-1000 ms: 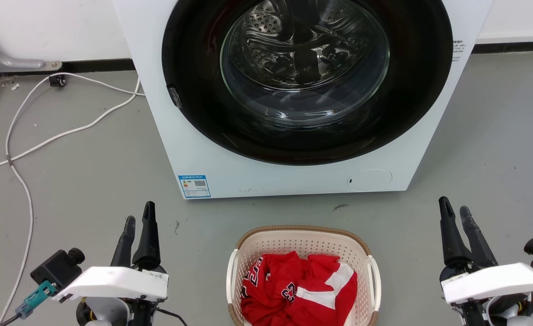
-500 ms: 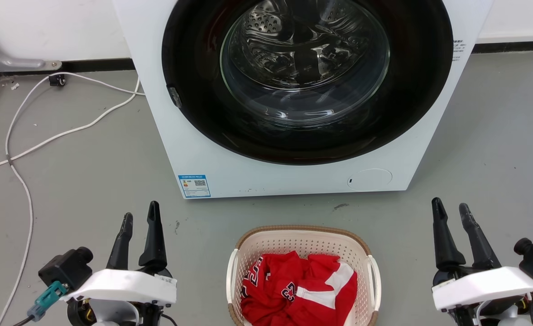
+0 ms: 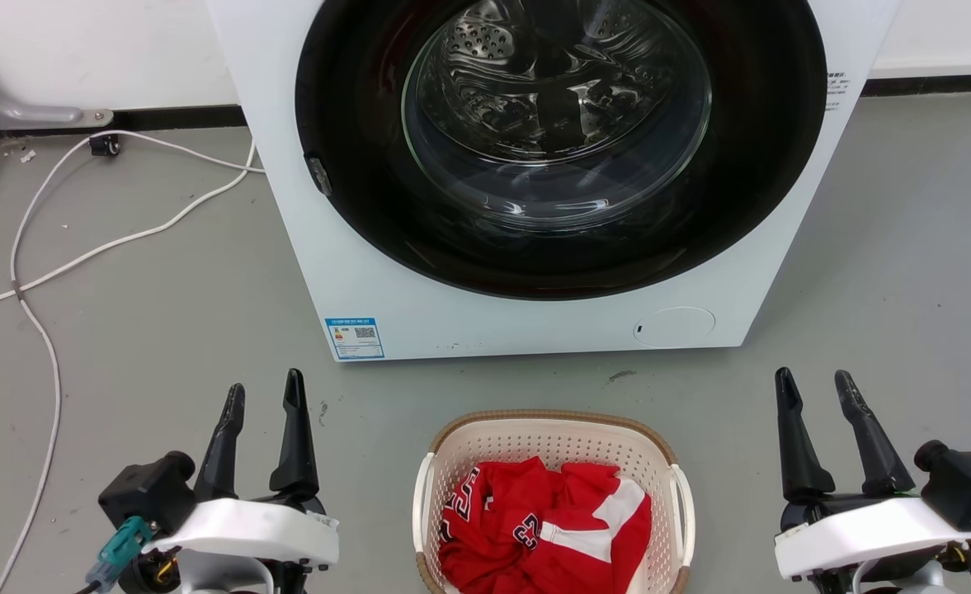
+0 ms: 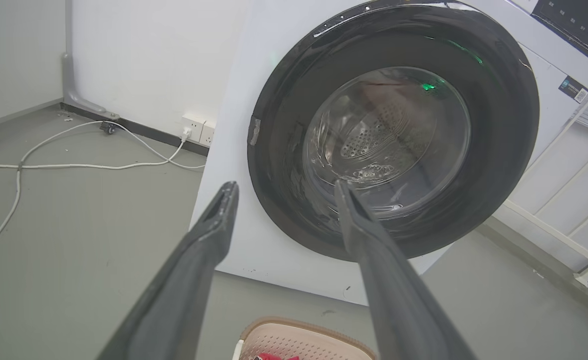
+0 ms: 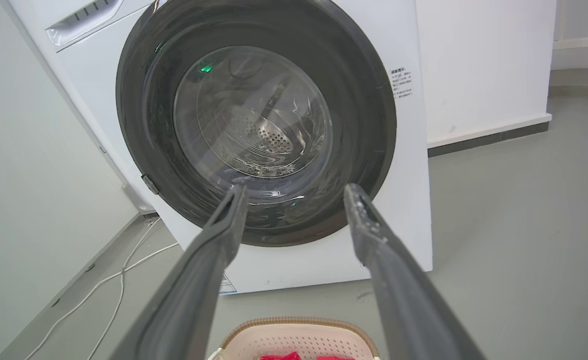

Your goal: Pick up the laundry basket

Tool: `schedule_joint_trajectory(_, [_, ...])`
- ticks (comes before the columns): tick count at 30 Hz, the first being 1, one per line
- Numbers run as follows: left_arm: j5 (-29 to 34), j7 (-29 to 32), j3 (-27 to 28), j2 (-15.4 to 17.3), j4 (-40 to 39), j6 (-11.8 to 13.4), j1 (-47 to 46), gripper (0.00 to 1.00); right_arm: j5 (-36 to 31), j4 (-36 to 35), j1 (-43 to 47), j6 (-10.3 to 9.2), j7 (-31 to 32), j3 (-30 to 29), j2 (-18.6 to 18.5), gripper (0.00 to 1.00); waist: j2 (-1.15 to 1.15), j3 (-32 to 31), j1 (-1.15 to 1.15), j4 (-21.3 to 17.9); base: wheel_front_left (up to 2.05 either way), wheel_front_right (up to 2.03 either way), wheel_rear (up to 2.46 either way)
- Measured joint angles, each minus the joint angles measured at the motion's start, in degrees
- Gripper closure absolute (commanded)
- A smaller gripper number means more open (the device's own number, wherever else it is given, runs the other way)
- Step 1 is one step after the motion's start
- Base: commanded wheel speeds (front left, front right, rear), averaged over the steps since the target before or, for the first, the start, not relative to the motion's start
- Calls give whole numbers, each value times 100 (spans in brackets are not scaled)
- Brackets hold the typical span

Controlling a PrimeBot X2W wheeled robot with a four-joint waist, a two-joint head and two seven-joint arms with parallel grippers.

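In the head view, the laundry basket [image 3: 534, 439] sits on the grey floor [image 3: 163, 330] just in front of the white washing machine [image 3: 353, 280], low and central, with a red garment [image 3: 547, 528] bunched inside. The left pincer [image 3: 264, 381] hangs off the basket's left side and the right pincer [image 3: 813, 375] off its right, both released, fingers spread, touching nothing. A white cable [image 3: 48, 272] trails across the floor to the left. In the left wrist view, the spread fingers point at the washer's door, and the basket's brown rim peeks in at the bottom edge. The right wrist view shows the same for the right pincer.
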Motion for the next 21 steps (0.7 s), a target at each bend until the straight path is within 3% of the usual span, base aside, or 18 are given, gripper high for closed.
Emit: schedule_joint_trajectory(21, [1091,-255,-104,3,-15,69,59,0,-1062,-97,75,1,-249,83,-2,0,0,41,0,-6,0,0,0])
